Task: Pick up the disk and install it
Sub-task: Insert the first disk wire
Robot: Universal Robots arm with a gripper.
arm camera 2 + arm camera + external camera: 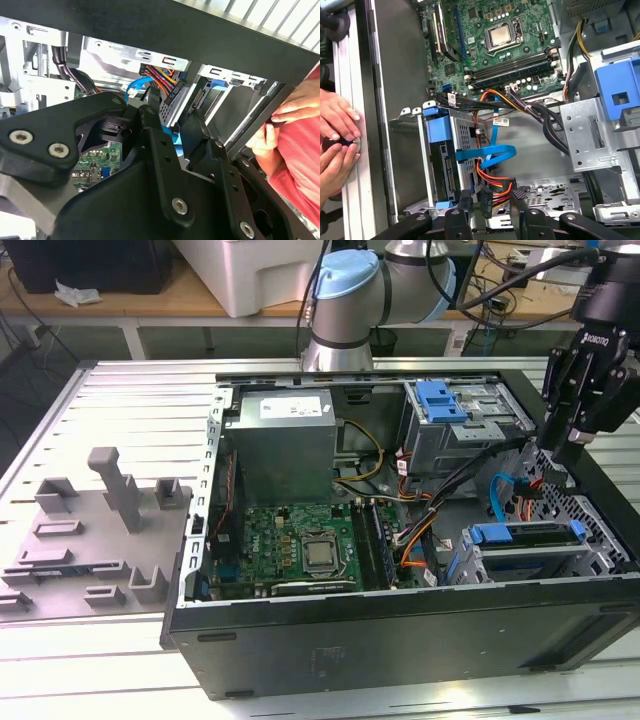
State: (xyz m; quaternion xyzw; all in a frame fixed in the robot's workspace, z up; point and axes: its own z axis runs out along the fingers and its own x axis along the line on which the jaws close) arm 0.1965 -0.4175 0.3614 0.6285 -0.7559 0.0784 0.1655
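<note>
The disk (525,558) lies in the drive cage at the case's front corner, on the exterior view's right, with its blue carrier frame (525,533) along the top edge. In the first wrist view the disk (440,167) stands on edge inside the cage under a blue tab. My gripper (562,455) hovers over the case's right side, just behind that cage. Its fingers are open in both wrist views, gripper (491,200) and gripper (172,122). A black connector (492,196) with red and orange wires sits at the fingertips, and a blue flat cable (487,152) loops beside the disk.
A person's hands (337,132) are beyond the case's outer wall, well away from my fingers. The grey power-supply box (285,435), motherboard (300,545) and upper bay with blue latch (440,400) occupy the case. Grey fixture blocks (110,505) stand on the table at the exterior view's left.
</note>
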